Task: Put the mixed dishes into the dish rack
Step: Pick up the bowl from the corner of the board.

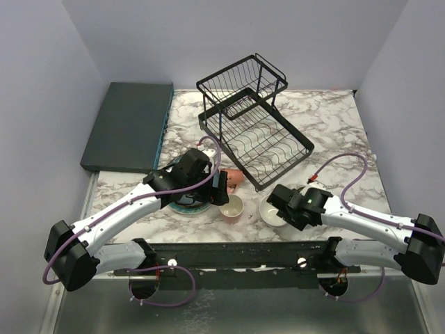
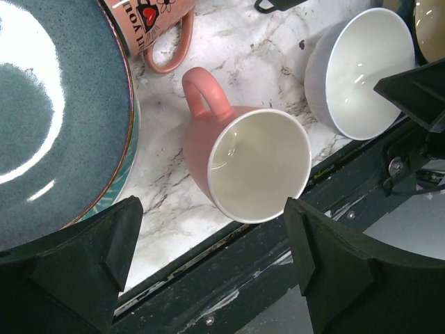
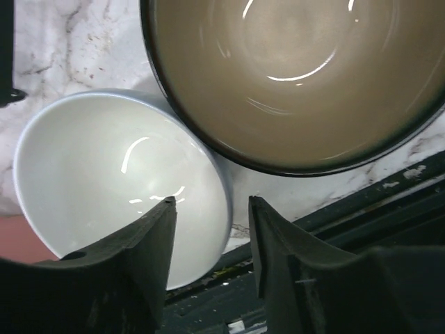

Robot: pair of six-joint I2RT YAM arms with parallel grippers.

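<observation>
We are working the pickup step. Our left gripper is hanging wide open above the pink mug. Our right gripper is straddling the white bowl rim, jaws apart and not yet pinching. Next we are needing firm closes, then lifts toward the dish rack, well ahead.

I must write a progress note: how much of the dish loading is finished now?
Nothing is done: the rack looks empty. In hand: the right gripper straddles the rim of the white bowl; the left gripper hangs open over a pink mug. To load: all, also the plates, printed mug and dark bowl.
</observation>
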